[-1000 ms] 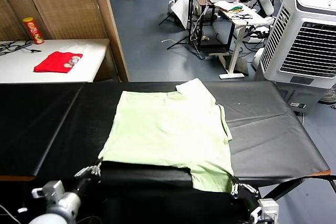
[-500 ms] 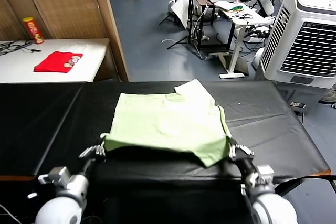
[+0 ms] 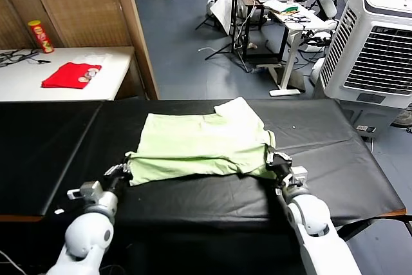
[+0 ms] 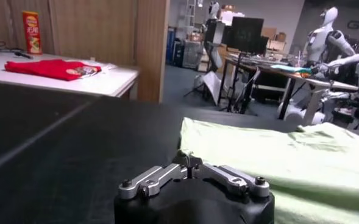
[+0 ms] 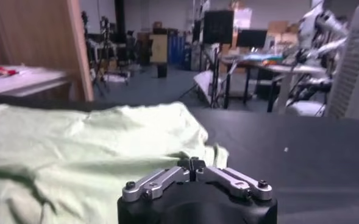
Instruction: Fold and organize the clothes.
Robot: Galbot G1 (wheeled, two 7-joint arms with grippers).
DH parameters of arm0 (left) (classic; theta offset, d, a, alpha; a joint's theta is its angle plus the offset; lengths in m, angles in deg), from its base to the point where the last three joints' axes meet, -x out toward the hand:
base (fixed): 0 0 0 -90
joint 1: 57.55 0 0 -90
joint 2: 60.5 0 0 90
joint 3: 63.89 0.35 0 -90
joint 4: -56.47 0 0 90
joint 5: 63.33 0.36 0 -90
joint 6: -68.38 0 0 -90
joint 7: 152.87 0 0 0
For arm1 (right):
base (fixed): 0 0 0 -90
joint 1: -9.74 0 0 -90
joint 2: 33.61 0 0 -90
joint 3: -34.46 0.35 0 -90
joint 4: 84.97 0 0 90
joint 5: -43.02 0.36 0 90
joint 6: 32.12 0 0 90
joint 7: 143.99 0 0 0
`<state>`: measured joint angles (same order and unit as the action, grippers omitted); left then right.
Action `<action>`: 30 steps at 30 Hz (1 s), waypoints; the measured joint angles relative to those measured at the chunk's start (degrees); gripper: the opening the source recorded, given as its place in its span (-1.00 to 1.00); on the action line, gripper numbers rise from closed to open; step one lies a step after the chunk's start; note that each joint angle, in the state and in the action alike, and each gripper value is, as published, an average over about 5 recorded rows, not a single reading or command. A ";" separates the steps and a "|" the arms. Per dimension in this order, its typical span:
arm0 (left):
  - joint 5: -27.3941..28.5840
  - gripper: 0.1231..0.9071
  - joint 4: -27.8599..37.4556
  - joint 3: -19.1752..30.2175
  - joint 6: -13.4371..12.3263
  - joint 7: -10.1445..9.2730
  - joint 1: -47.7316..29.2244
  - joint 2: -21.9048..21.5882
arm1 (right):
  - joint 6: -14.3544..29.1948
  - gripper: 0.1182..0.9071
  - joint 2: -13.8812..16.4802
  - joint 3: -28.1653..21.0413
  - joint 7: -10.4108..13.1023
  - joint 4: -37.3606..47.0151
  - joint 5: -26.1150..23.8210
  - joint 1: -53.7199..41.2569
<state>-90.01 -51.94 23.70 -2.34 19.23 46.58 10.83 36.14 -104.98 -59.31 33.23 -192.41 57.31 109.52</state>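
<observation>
Shirt [image 3: 201,145] lay folded on black table [image 3: 335,159] | left gripper [image 3: 120,172], right gripper [image 3: 277,161] at its near corners; jaws of both nearly closed.

Robotics laboratory: white humanoid robots [image 4: 329,36] and cluttered workbenches [image 3: 291,14] are standing well beyond the end effectors, with an air cooler [image 3: 375,49] flanking the black counter [image 3: 58,140].

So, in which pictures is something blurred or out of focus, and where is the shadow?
Head view: sharp; the shirt casts a dark shadow under its lifted front edge. Left wrist view: the left gripper and near cloth look soft. Right wrist view: the near fabric is blurred beside the right gripper.
</observation>
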 joint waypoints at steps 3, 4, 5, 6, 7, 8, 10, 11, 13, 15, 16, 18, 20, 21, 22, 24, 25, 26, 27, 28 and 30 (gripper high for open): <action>0.76 -0.17 -0.45 -0.24 0.11 0.18 0.66 -0.30 | -0.42 0.48 0.36 1.07 -0.02 -3.30 -0.62 3.35; 0.93 -0.04 -0.70 -0.33 0.18 0.26 0.99 -0.42 | -0.42 0.57 0.38 1.40 -0.02 -4.07 -0.76 4.41; 1.03 0.13 -0.96 -0.42 0.26 0.38 1.35 -0.54 | -0.40 0.63 0.37 1.71 -0.01 -4.71 -0.83 5.43; 1.10 0.26 -1.23 -0.50 0.37 0.53 1.75 -0.66 | -0.35 0.68 0.32 1.98 -0.01 -5.24 -0.88 6.38; 1.14 0.38 -1.52 -0.57 0.50 0.71 2.22 -0.77 | -0.28 0.70 0.26 2.20 -0.03 -5.68 -0.92 7.28; 1.15 0.51 -1.80 -0.62 0.65 0.90 2.70 -0.84 | -0.20 0.71 0.17 2.36 -0.05 -6.02 -0.99 8.12; 0.94 0.64 -2.26 -0.68 0.98 1.18 3.64 -0.90 | -0.02 0.71 0.00 2.51 -0.18 -6.42 -1.21 9.55; 0.63 0.69 -2.47 -0.70 1.21 1.27 4.09 -0.88 | 0.04 0.68 -0.09 2.49 -0.26 -6.51 -1.36 10.08; -0.36 0.71 -2.77 -0.71 1.75 1.43 4.84 -0.74 | 0.11 0.59 -0.26 2.34 -0.42 -6.49 -1.75 10.76; -1.36 0.72 -2.91 -0.71 2.28 1.69 5.50 -0.50 | 0.20 0.40 -0.42 2.13 -0.50 -6.25 -2.11 11.03; -1.74 0.72 -2.87 -0.71 2.49 1.88 5.77 -0.36 | 0.26 0.31 -0.48 2.05 -0.52 -6.08 -2.26 11.10; -2.39 0.69 -2.58 -0.71 2.85 2.21 6.15 -0.09 | 0.46 0.04 -0.54 1.91 -0.55 -5.76 -2.51 11.21; -3.23 0.56 -2.12 -0.71 3.17 2.44 6.29 0.12 | 0.63 -0.21 -0.53 1.83 -0.60 -5.62 -2.70 11.30; -3.70 0.48 -1.86 -0.74 3.32 2.52 6.30 0.18 | 0.69 -0.34 -0.51 1.79 -0.63 -5.62 -2.77 11.33; -4.16 0.37 -1.64 -0.77 3.43 2.58 6.28 0.21 | 0.72 -0.46 -0.45 1.76 -0.64 -5.68 -2.81 11.35; -5.02 0.08 -1.31 -0.82 3.71 2.68 6.21 0.20 | 0.62 -0.71 -0.21 1.71 -0.52 -5.97 -2.81 11.42; -5.28 -0.05 -1.21 -0.83 3.87 2.71 6.17 0.17 | 0.45 -0.80 -0.04 1.71 -0.41 -6.19 -2.80 11.47; -5.40 -0.22 -1.15 -0.82 4.04 2.70 6.14 0.13 | 0.17 -0.90 0.16 1.72 -0.29 -6.44 -2.77 11.54; -5.26 -0.34 -1.07 -0.79 4.19 2.66 6.10 0.08 | -0.22 -0.95 0.40 1.76 -0.16 -6.74 -2.72 11.66; -4.88 -0.47 -0.99 -0.75 4.29 2.61 6.08 0.03 | -0.67 -0.97 0.65 1.82 -0.06 -7.06 -2.64 11.79; -3.34 -0.77 -0.91 -0.55 4.36 2.49 6.14 -0.19 | -1.79 -0.99 1.25 1.98 0.03 -7.75 -2.24 12.08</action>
<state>-93.36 -52.84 23.15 2.02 21.72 52.72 10.64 34.36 -103.73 -57.33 33.25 -200.16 55.07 121.61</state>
